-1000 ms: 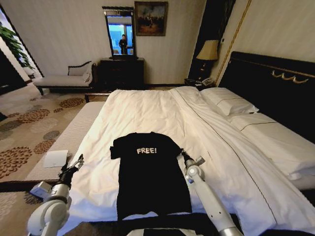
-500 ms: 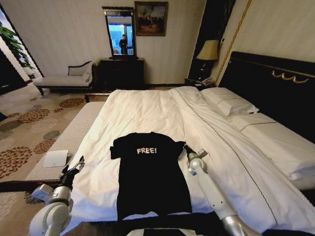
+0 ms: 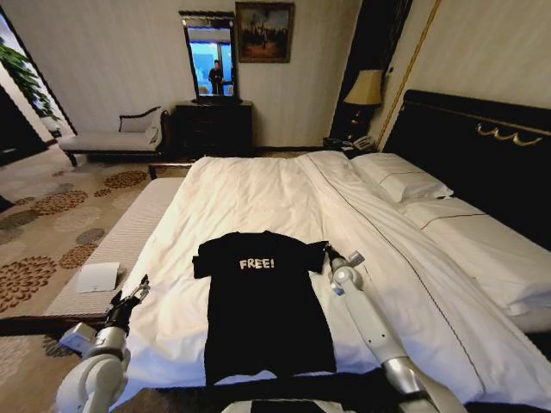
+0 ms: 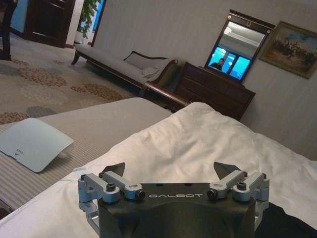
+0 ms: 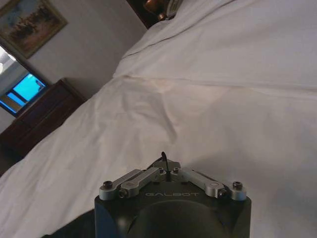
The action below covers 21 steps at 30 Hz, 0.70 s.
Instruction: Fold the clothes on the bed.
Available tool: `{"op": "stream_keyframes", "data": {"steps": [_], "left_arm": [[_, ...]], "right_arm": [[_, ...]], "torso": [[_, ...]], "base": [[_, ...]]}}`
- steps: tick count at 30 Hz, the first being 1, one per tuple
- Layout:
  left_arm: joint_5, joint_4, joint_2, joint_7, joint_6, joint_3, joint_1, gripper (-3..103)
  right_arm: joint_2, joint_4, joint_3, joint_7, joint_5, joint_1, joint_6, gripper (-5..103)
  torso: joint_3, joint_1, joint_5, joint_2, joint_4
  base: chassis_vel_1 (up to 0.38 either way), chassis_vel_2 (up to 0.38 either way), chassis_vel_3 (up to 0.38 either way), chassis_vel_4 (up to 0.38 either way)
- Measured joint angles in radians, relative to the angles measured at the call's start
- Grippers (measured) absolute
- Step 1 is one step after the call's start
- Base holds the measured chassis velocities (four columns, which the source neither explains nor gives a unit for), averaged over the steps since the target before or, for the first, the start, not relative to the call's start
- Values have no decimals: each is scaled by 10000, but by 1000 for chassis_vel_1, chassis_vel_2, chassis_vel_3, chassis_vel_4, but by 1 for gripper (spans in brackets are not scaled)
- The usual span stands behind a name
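A black T-shirt point(image 3: 263, 301) with white "FREE!" lettering lies flat, chest up, near the front edge of the white bed point(image 3: 250, 194). My right gripper point(image 3: 326, 250) is at the tip of the shirt's right sleeve. In the right wrist view this gripper point(image 5: 165, 166) is shut with a sliver of black cloth at its tips, and the shirt point(image 5: 64, 229) is a dark patch behind it. My left gripper point(image 3: 140, 284) hovers at the bed's left edge, well apart from the shirt. In the left wrist view it point(image 4: 172, 171) stands wide open over the white sheet, the shirt point(image 4: 287, 223) beside it.
White pillows point(image 3: 400, 176) lie against the dark headboard point(image 3: 482, 129) on the right. A striped bench point(image 3: 112, 232) runs along the bed's left side with a white card point(image 3: 96, 277) on it. A chaise point(image 3: 112, 138), dresser point(image 3: 213, 127) and lamp point(image 3: 364, 89) stand by the far wall.
My right gripper has moved away from me and slightly outward along the shirt's right side, and the sleeve tip has gone with it. The left gripper has barely moved.
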Motion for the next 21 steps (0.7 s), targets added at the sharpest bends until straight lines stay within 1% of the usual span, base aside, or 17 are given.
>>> {"op": "stream_keyframes", "data": {"steps": [7, 11, 16, 17, 19, 21], "left_arm": [[-141, 313, 362, 8, -43, 5, -94, 100], [-214, 514, 536, 8, -46, 58, -230, 100], [-218, 664, 586, 8, -55, 185, -331, 100], [-215, 696, 586, 10, -62, 213, -350, 100], [-213, 717, 586, 13, -66, 239, -366, 100], [-196, 769, 576, 17, -80, 293, -398, 100]], "right_arm": [[129, -430, 143, 32, -355, -48, 38, 0], [187, -732, 217, 317, -568, 28, -1, 0], [195, -569, 372, 585, -744, -31, -21, 0], [194, -365, 418, 633, -778, -152, -4, 5], [194, -173, 447, 676, -777, -274, 1, 5], [210, 582, 508, 852, -684, -740, 3, 16]], "torso": [[0, 0, 0, 0, 1], [0, 0, 1, 0, 3], [0, 0, 0, -1, 3], [0, 1, -2, 0, 2], [0, 1, -2, 0, 2], [0, 1, 0, 0, 0]], "base": [[0, 0, 0, 0], [0, 0, 0, 0], [0, 0, 0, 0], [0, 0, 0, 0], [0, 0, 0, 0], [0, 0, 0, 0]]}}
